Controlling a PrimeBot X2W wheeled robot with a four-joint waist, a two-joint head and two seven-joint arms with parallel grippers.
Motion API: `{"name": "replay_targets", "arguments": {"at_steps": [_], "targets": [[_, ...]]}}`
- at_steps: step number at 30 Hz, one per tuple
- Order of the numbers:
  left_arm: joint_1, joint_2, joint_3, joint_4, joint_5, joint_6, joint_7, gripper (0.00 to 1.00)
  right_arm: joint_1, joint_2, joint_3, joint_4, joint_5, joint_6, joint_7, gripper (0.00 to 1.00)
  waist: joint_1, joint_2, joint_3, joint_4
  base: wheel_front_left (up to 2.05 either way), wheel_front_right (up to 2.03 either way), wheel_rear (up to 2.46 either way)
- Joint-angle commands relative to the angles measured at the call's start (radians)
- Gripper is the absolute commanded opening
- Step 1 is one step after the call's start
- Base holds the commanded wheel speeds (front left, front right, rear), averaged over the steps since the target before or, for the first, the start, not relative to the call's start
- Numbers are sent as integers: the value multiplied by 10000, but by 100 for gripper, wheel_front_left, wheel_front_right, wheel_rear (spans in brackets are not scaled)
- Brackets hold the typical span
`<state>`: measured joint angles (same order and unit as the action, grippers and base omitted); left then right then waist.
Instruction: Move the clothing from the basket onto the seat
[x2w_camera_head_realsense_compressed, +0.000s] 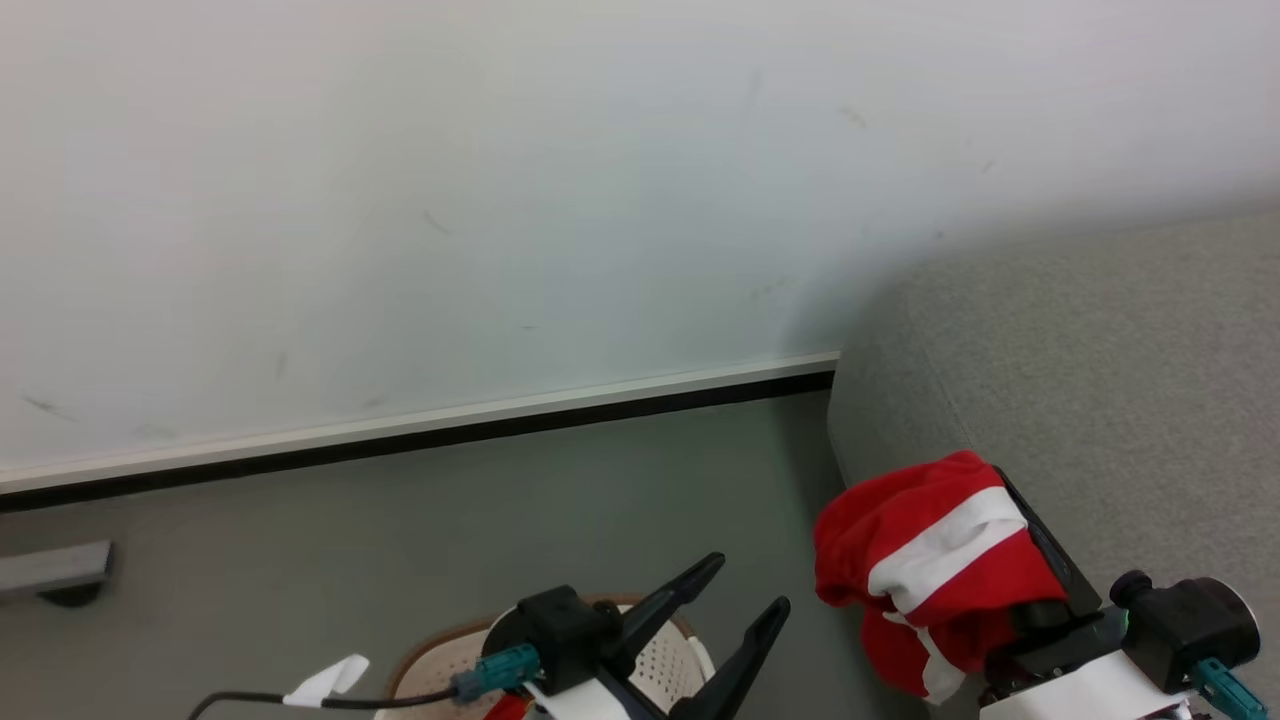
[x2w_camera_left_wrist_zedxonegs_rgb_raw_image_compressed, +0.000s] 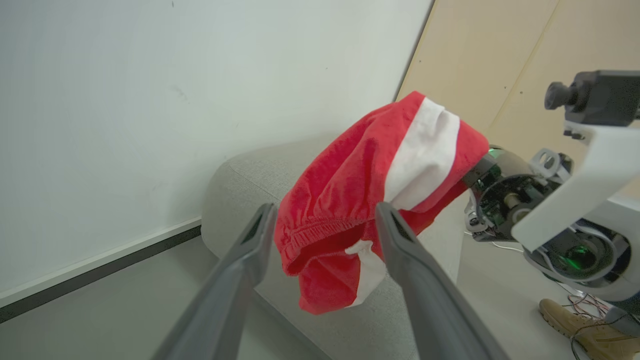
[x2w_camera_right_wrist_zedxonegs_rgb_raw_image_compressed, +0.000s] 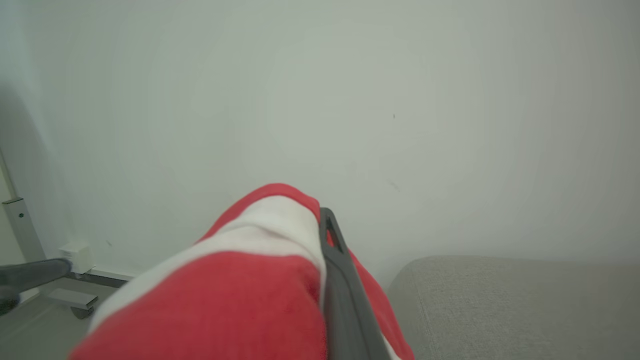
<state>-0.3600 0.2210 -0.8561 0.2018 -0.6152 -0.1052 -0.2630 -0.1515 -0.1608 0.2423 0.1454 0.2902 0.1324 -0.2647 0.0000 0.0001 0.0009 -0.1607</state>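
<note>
Lighting is recorded as bright, even and diffuse. A soft shadow is cast on the wall (x2w_camera_head_realsense_compressed: 840, 290) where it meets the seat (x2w_camera_head_realsense_compressed: 1100, 380). The head view is rendered sharp. In the right wrist view the clothing (x2w_camera_right_wrist_zedxonegs_rgb_raw_image_compressed: 215, 305), close to the lens, is blurred, and the left edge is darkened.

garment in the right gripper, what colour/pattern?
The clothing is bright red with a broad white band, best seen in the left wrist view.
</note>
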Motion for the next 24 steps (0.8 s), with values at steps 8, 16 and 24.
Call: {"name": "replay_targets", "arguments": {"at_steps": [8,16,24], "targets": [[317,-347,381,96,867,-166,-12,100,342,-233,-190,-358,-28,-32,5,0,0,-1,434,-1430,0,0,0],[258,-445,574,165,1145,-238,-14,100,442,-258,-459,-682,-18,-32,5,0,0,-1,746,-1838,0,0,0],[-428,-401,342,161,1288,-258,-15,100,-284,-111,-909,-901,33,-32,5,0,0,-1,1808,-1420,0,0,0]]}}
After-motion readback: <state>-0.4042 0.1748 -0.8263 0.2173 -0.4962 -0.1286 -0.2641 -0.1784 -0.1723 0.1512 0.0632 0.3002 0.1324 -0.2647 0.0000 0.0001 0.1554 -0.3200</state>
